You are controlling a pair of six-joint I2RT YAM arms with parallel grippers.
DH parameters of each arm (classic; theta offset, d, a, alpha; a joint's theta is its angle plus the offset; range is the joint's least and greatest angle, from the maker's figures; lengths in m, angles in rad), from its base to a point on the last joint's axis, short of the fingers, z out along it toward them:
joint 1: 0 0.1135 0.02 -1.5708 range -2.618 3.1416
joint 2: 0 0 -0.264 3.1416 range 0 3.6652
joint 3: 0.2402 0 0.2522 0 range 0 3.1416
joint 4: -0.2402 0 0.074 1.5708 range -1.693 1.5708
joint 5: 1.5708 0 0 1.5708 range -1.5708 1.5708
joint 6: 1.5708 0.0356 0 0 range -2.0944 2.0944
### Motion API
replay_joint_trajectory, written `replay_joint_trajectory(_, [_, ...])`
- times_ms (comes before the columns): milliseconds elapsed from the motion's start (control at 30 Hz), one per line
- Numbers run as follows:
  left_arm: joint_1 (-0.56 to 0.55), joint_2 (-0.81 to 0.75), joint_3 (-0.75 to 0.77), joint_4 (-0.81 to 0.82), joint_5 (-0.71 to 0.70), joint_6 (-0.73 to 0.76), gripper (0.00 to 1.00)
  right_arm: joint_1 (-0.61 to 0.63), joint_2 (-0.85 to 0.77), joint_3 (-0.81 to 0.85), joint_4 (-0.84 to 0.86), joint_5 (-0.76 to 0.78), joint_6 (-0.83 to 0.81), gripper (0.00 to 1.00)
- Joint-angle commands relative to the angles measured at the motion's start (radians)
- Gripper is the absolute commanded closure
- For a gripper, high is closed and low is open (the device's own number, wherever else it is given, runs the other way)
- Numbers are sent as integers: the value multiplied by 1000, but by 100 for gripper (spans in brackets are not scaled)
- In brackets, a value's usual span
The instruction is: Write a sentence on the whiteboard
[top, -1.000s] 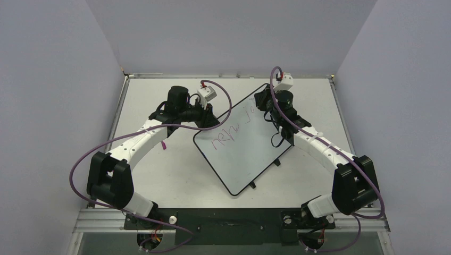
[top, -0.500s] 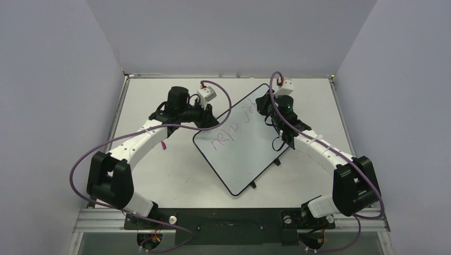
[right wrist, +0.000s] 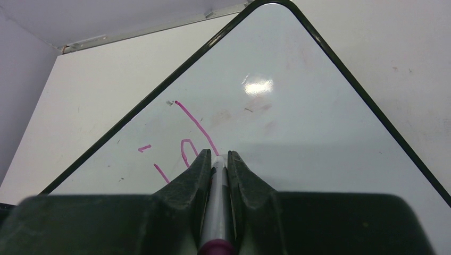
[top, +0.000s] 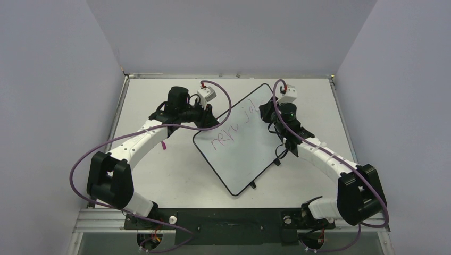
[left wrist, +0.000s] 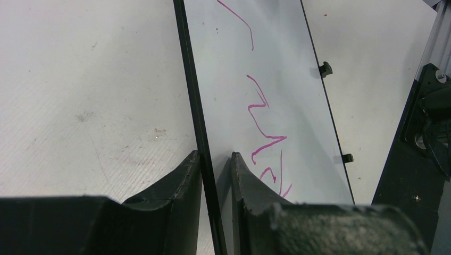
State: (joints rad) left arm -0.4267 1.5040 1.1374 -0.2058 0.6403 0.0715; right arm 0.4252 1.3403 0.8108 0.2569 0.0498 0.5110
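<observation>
The whiteboard lies at an angle in the middle of the table, white with a thin black frame. Pink handwriting runs along its upper left side; it also shows in the left wrist view and the right wrist view. My left gripper is shut on the board's left frame edge, one finger on each side. My right gripper is shut on a white marker pen with a dark pink end, its tip down on the board at the foot of a long pink stroke.
The board's two small black tabs sit on its lower right edge, also in the left wrist view. Grey walls close in the table on three sides. A metal rail with the arm bases runs along the near edge.
My right gripper has moved with the pen toward the near edge, near the board's far corner, and the pink writing has grown by a stroke. The left arm and the board have not moved.
</observation>
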Motion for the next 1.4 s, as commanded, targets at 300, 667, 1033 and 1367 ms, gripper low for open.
replay_joint_trajectory(300, [-9, -17, 0, 60, 7, 83, 100, 3, 17, 69, -76, -4, -9, 100])
replay_joint_trajectory(667, [-9, -10, -1, 61, 9, 85, 100, 3, 76, 160, -86, -17, -11, 100])
replay_joint_trajectory(1033, [-9, -7, 0, 60, 8, 87, 100, 0, 113, 215, -99, -5, -26, 100])
replay_joint_trajectory(1367, [-9, -4, 1, 57, 8, 90, 100, -16, 96, 182, -110, 28, -36, 100])
